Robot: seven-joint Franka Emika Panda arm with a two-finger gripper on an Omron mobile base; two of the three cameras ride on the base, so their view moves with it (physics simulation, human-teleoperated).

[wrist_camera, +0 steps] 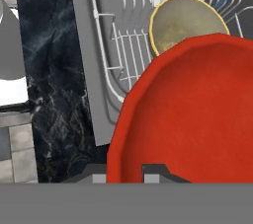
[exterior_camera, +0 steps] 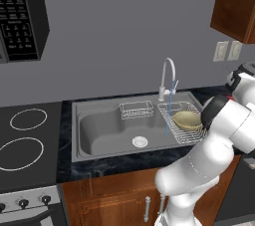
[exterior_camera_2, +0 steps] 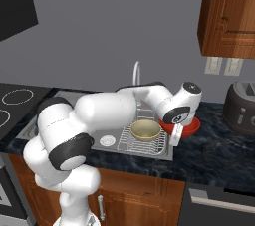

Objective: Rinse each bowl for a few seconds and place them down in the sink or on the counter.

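— Looking at the end effector [wrist_camera: 126, 173], what is it doing?
— It is gripping the rim of the shallow glossy red bowl [wrist_camera: 190, 114], its jaws closed on the edge, and holding it over the right edge of the wide grey metal sink [exterior_camera: 99, 120], beside the dark marbled stone table [exterior_camera_2: 214, 145].
— And the small tan bowl [exterior_camera: 187, 120]?
— It is sitting in the wire rack [exterior_camera_2: 144, 143] in the sink's smaller right compartment, near the front edge. A thin blue stream of water [exterior_camera: 169, 108] is falling from the curved white tap [exterior_camera: 168, 73] just beside it.
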